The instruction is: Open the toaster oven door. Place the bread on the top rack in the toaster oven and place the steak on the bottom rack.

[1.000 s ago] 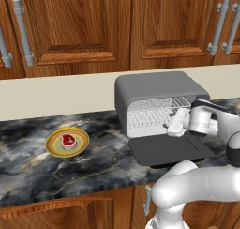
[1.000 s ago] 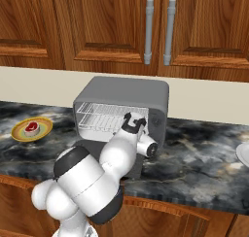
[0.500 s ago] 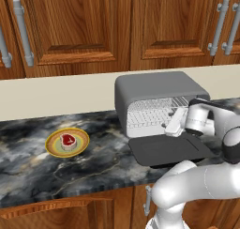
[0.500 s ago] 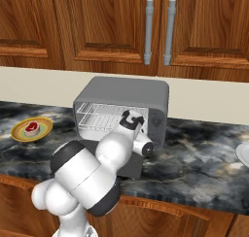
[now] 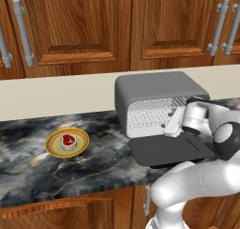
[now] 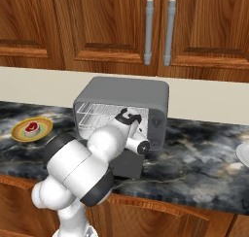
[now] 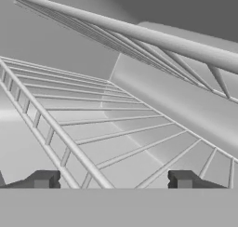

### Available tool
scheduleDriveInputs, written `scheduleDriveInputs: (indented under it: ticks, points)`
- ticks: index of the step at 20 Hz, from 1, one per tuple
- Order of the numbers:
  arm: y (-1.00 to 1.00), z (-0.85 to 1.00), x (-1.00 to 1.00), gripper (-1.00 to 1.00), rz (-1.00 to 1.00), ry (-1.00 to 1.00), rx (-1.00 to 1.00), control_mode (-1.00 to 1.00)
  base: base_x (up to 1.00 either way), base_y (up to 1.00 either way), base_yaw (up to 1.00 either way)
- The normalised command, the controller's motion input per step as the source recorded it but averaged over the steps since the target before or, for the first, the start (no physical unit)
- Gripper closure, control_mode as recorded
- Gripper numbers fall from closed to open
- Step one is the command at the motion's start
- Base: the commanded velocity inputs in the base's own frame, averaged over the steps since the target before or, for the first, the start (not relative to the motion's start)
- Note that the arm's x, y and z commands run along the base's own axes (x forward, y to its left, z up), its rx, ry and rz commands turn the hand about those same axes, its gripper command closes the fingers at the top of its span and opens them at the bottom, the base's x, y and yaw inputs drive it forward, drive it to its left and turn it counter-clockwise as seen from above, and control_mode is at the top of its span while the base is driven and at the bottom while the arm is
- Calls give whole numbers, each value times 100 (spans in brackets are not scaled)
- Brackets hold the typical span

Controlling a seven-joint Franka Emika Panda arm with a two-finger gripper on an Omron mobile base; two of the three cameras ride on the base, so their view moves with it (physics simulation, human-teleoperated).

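Observation:
The toaster oven (image 5: 159, 94) stands on the dark marble counter, and its door (image 5: 171, 150) lies folded down flat in front. My gripper (image 5: 168, 127) hovers over the door at the oven's mouth and points inward. In the hand view the gripper (image 7: 114, 179) is open and holds nothing, its fingertips (image 7: 44, 179) far apart. Silver wire racks (image 7: 116, 128) fill the pale interior just ahead. The steak (image 5: 68, 140), red with a pale rim, lies on a yellow-green plate (image 5: 51, 148) far to the oven's left. From the right base view the steak (image 6: 33, 127) sits left of the oven (image 6: 121, 93). The bread is out of view.
Wooden wall cabinets with silver handles (image 6: 148, 32) hang above a beige backsplash. The rim of a white plate (image 6: 243, 153) shows at the counter's far right. My own elbow (image 6: 78, 175) covers part of the lowered door in the right base view.
The hand has edged left, closer to the oven's mouth. The jaws stay open; steak and plate have not moved.

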Motion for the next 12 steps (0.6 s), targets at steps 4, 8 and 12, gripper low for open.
scheduleDriveInputs:
  ticks: [4,8,12]
  points:
    - [4,-27,5,-100,0,-1,-4,-100,0,0,0]
    - [7,-24,5,-100,0,-1,-5,-100,0,0,0]
    - [8,-21,5,100,0,-1,-5,-100,0,0,0]
